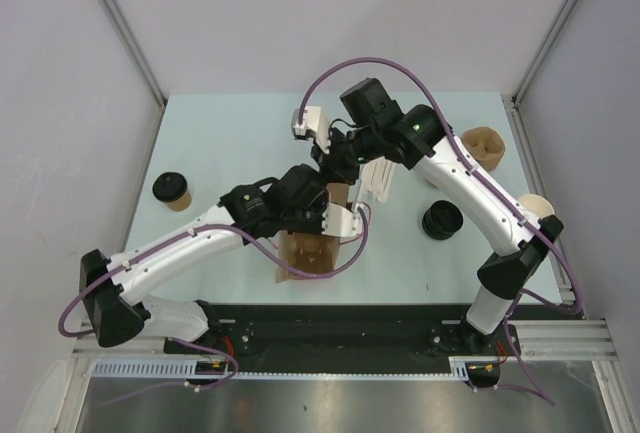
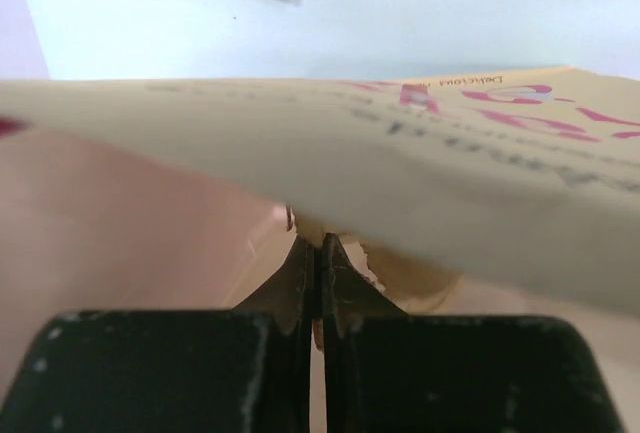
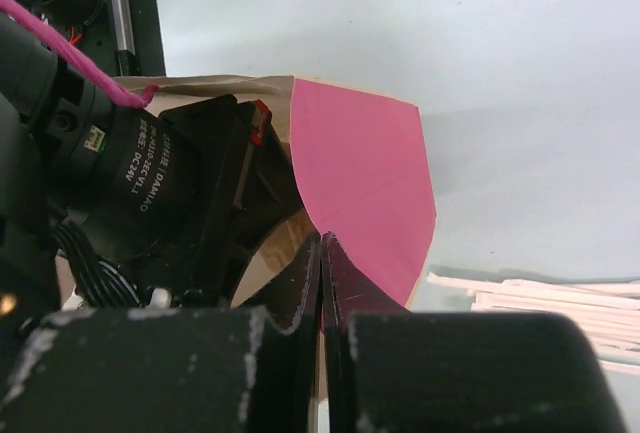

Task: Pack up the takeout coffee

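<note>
The takeout coffee point(image 1: 172, 190), a small brown cup with a black lid, stands upright at the table's left, apart from both arms. A brown paper bag point(image 1: 305, 253) with a pink side point(image 3: 365, 173) and pink print point(image 2: 450, 153) is held at the table's middle. My left gripper point(image 2: 320, 248) is shut inside the bag, below the rim, on a brown cup holder. My right gripper point(image 3: 321, 243) is shut on the rim's pink side from the far side. In the top view the two wrists meet over the bag's mouth and hide part of it.
A pile of black lids point(image 1: 441, 220) lies right of the middle. Lidless brown cups point(image 1: 483, 145) lie at the far right, another cup point(image 1: 535, 208) near the right edge. White paper-wrapped sticks point(image 1: 380, 181) lie just right of the bag, also in the right wrist view point(image 3: 560, 298).
</note>
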Controlling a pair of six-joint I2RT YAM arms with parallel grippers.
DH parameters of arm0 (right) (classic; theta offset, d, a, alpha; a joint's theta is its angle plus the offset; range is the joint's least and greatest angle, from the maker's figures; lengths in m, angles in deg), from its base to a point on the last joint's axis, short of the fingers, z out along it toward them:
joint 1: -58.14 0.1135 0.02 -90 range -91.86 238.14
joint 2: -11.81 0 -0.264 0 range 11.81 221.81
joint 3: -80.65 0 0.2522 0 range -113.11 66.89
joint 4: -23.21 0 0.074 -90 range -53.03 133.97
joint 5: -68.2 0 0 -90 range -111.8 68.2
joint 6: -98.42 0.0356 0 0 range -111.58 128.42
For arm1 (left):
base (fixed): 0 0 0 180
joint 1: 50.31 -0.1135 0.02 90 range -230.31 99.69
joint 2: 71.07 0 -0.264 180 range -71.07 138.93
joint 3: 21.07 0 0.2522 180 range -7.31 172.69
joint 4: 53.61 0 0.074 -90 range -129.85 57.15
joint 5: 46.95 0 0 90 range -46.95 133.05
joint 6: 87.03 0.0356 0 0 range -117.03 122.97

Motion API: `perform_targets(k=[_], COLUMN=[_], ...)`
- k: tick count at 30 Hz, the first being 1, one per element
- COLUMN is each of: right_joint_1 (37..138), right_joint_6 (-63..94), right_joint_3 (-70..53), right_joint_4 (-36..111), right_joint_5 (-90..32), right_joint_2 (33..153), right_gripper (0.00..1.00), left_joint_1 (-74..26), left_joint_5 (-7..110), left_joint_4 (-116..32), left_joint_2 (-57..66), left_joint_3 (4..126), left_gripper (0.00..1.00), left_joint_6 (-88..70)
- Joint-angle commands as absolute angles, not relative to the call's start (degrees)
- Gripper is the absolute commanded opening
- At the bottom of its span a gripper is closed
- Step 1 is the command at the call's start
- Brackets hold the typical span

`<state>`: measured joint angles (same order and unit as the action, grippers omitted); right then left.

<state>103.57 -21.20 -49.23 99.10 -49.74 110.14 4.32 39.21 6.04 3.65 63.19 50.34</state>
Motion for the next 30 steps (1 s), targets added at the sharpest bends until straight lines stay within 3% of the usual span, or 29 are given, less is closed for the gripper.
perform_targets(k=[1, 7, 10, 11, 13, 16, 30], right_joint_1=[102.1, 99.8, 99.4, 99.3, 99.4, 99.4, 99.4], right_joint_6=[-21.1, -20.1, -20.1, -20.1, -20.2, -20.3, -20.4], right_joint_3=[-49.5, -49.9, -50.3, -50.2, -50.3, -50.1, -50.4], right_joint_4=[97.8, 97.5, 97.8, 97.8, 97.8, 97.9, 97.9], right_joint_5=[-51.9, -53.3, -54.2, -54.4, -54.9, -55.2, -55.1], right_joint_2=[109.3, 110.5, 110.9, 111.0, 111.0, 111.2, 111.9], right_gripper=[0.00, 0.00, 0.00, 0.00, 0.00, 0.00, 0.00], left_joint_1=[3.2, 2.7, 2.6, 2.6, 2.6, 2.6, 2.7], left_joint_5=[40.2, 40.3, 40.4, 40.5, 40.6, 40.1, 42.5], left_joint_4=[6.8, 6.8, 6.6, 6.5, 6.3, 6.5, 8.0], left_joint_2=[4.0, 4.2, 4.1, 3.9, 3.7, 3.8, 0.7], left_joint_3=[64.9, 65.5, 65.7, 66.1, 67.3, 69.7, 74.2], left_gripper=[0.00, 0.00, 0.13, 0.23, 0.33, 0.41, 0.46], left_joint_6=[48.8, 48.1, 48.5, 48.6, 48.8, 49.0, 50.6])
